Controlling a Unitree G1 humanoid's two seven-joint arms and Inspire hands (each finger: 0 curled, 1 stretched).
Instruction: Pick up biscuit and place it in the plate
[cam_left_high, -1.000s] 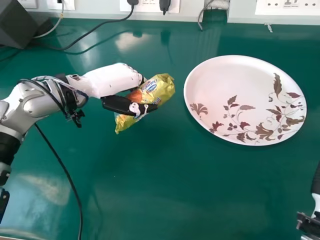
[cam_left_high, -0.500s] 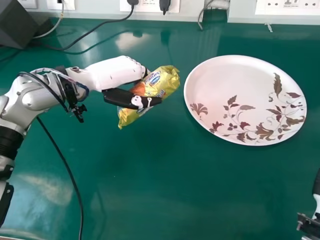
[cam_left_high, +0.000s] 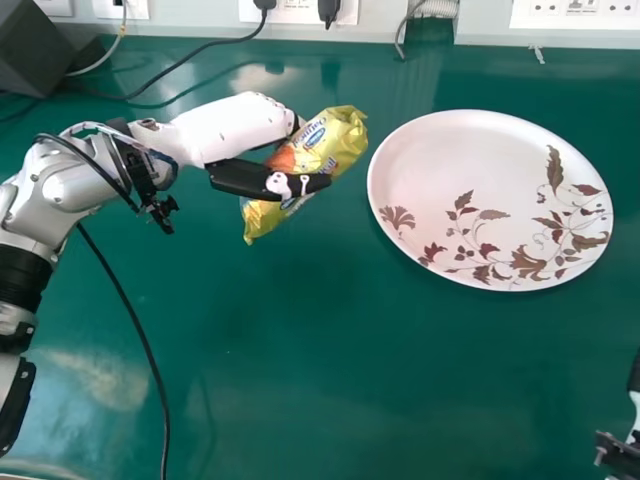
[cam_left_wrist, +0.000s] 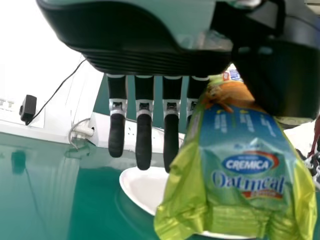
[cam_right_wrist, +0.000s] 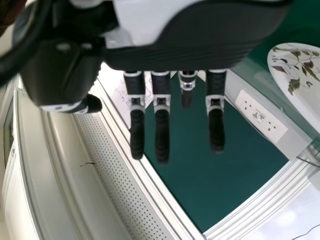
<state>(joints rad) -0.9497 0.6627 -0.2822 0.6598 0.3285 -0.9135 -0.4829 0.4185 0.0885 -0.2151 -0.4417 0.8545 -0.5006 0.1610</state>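
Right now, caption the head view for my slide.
Left hand holding a yellow biscuit packet, left of a leaf-patterned plate on a green table.

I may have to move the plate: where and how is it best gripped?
Probably by the plate's right rim, from the right, thumb above, fingers below: it is wide, shallow and lies flat, and the left hand, holding the biscuit packet, is off its left side.

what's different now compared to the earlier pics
The left hand has lifted the yellow biscuit packet higher and moved it a little to the right, closer to the plate. Nothing was newly grasped or let go: the packet is still held. The plate stayed where it was.
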